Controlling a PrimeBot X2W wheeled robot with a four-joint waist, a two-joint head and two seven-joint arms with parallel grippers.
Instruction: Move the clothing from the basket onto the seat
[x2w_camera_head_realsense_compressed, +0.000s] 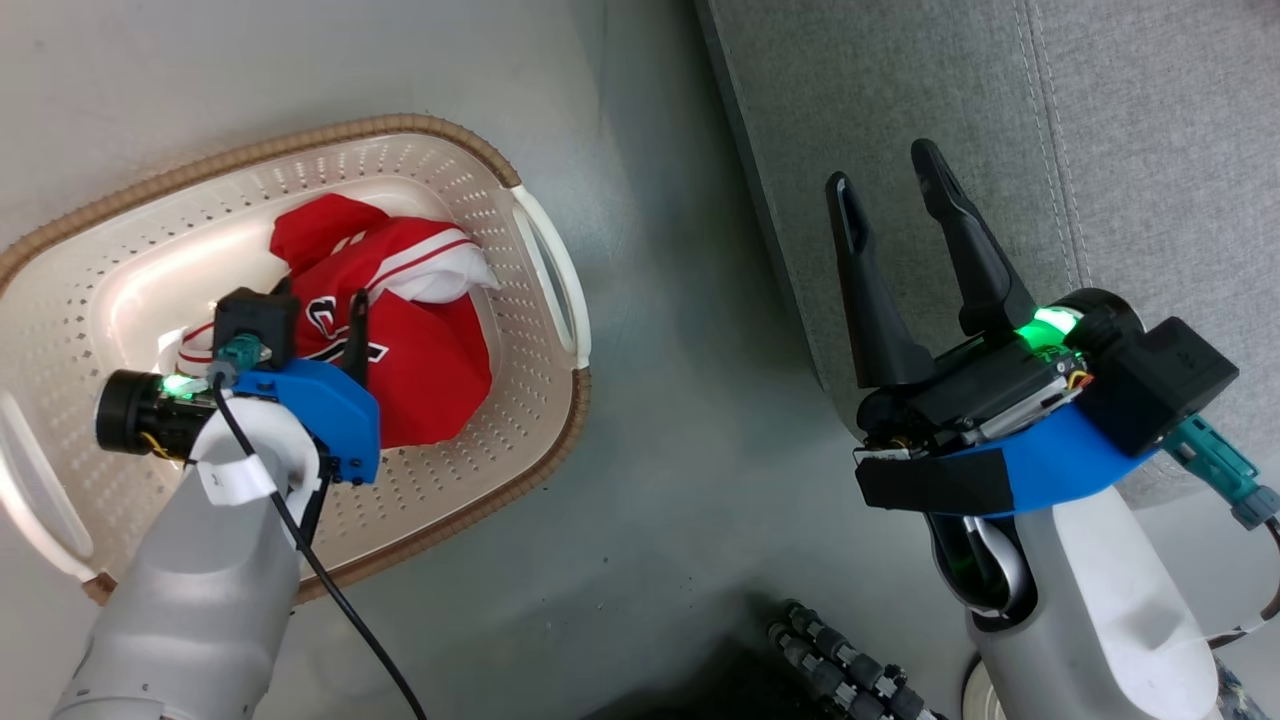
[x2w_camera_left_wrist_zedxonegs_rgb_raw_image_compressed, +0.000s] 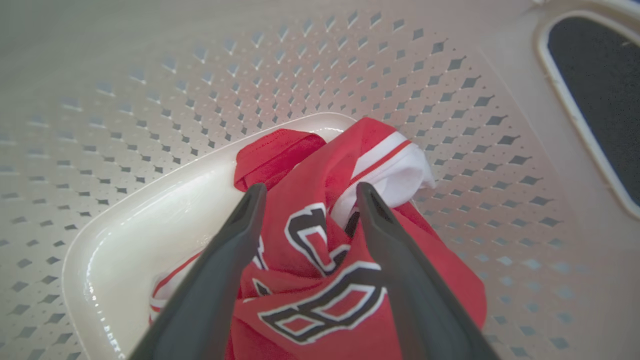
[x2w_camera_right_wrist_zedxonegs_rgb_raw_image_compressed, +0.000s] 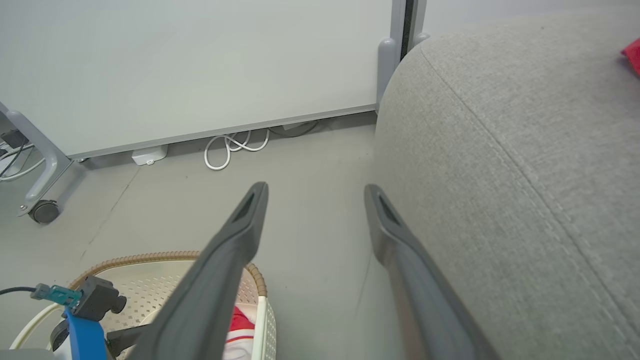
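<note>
- The left gripper (x2w_camera_left_wrist_zedxonegs_rgb_raw_image_compressed: 310, 187): two long dark-grey tapered fingers (x2w_camera_left_wrist_zedxonegs_rgb_raw_image_compressed: 220, 270), slotted near each tip.
- The right gripper (x2w_camera_head_realsense_compressed: 882, 168): matching fingers on a black body, with a green indicator light (x2w_camera_head_realsense_compressed: 1045, 325) lit.
- A blue bracket (x2w_camera_head_realsense_compressed: 1050, 465) sits behind each gripper.
- A black camera module (x2w_camera_head_realsense_compressed: 1160, 375) at each wrist carries a teal connector (x2w_camera_head_realsense_compressed: 1215, 462).
- Left wrist: a black cable (x2w_camera_head_realsense_compressed: 343, 603) and a white label tab (x2w_camera_head_realsense_compressed: 235, 480).
- Each pale grey forearm (x2w_camera_head_realsense_compressed: 1100, 620) has a smooth shell.

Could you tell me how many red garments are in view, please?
2 that I can make out: the jersey in the basket, and a red scrap lying on the seat. More may be hidden under the jersey.
</note>
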